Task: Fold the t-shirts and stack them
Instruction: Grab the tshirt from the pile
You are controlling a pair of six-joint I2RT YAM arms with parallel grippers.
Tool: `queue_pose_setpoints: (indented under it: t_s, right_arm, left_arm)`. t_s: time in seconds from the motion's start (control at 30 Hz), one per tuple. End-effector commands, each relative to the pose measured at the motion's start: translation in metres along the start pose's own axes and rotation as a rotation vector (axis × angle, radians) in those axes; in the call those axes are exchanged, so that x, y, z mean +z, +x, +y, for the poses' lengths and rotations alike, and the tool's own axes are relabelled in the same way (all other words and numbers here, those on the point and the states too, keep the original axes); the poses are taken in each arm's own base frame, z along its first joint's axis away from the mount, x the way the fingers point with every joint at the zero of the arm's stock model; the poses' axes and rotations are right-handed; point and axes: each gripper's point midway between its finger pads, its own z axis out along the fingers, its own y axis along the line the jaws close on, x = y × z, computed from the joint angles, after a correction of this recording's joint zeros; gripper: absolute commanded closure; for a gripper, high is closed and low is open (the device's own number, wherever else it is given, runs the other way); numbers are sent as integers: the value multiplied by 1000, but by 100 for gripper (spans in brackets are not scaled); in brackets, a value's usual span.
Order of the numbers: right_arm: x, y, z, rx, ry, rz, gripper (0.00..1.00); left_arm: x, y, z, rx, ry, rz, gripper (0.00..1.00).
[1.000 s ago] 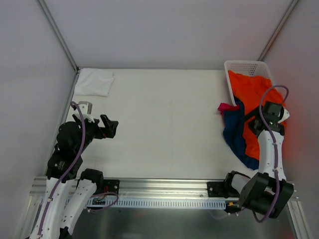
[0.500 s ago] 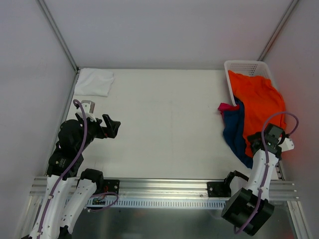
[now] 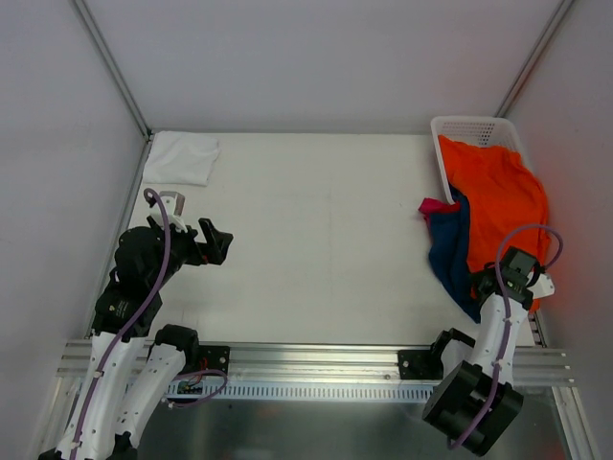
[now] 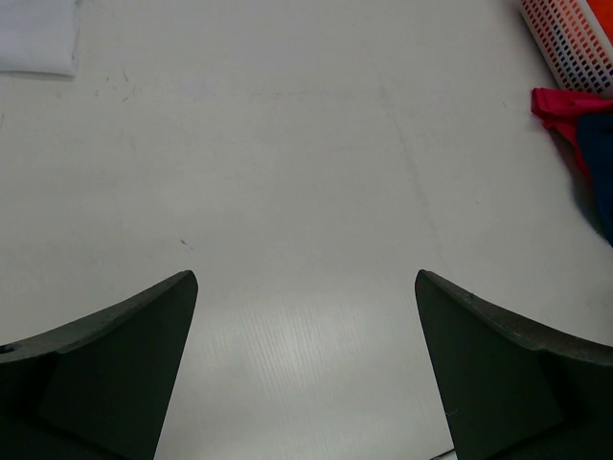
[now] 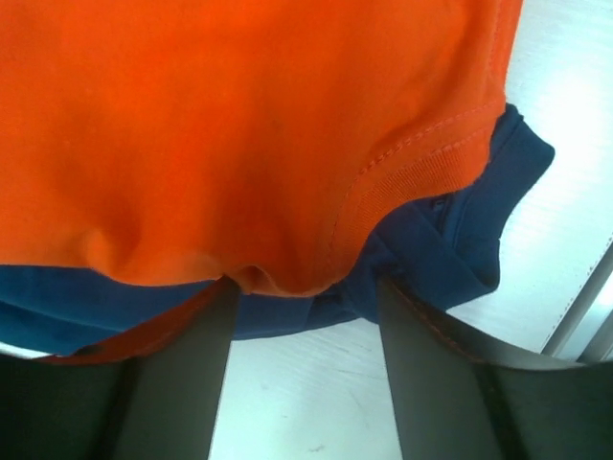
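- Top external view: I am seeing the orange shirt (image 3: 498, 187) spilling out of the white basket (image 3: 469, 126) at two o'clock on the table (image 3: 326, 220). Its lower part is draping down toward four o'clock.
- The navy shirt (image 3: 448, 251) is lying on the table along the orange shirt's nine o'clock side, partly tucked under it.
- The pink-red shirt (image 3: 433, 205) is showing only as a small bunch at the navy shirt's twelve o'clock end, just beside the basket.
- The white shirt (image 3: 180, 156) is lying as a flat, compact patch in the ten o'clock corner, well apart from the other three.
- The left gripper (image 3: 218, 241) is hovering at eight o'clock. Its jaws are standing wide, and my left wrist camera is showing only bare table between the fingers.
- The right gripper (image 5: 303, 285) is sitting at four o'clock, at the near edge of the orange shirt.
- My right wrist camera is showing its fingers partly apart, with a bunched fold of the orange hem between them and navy cloth just beneath. One finger is touching the fold, and I am not seeing the cloth pinched.
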Motion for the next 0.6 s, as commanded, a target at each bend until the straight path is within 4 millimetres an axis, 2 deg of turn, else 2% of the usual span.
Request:
queue_pose_setpoints:
  t_s: [0.0,0.07,0.1,0.17,0.3,0.43,0.53,0.57]
  right_arm:
    - [9,-3,4,19,-13,-6,40]
    - [12,-7,4,25,-8,-18,66]
    - [13,-8,3,27,-3,-21,84]
    - [16,-11,4,34,-1,-19,99]
    - [17,-12,10,37,-23,-9,100]
    - [1,-15,31,61,-138,-14,99]
    - [-38,-35,57,50,-256,-94,100]
    - [-59,-37,72,24,-333,-118,100]
  left_arm:
    - [4,-5,-3,15,25,-17,1]
    - [4,-4,-3,15,25,-14,1]
    - [5,-4,-3,14,25,-13,1]
    - [5,-5,-4,14,26,-11,1]
    - [6,-5,-3,13,25,-8,1]
    - [7,-3,-4,16,31,-2,1]
    - [7,-3,-4,15,30,-1,1]
    - [6,-4,-4,15,32,-4,1]
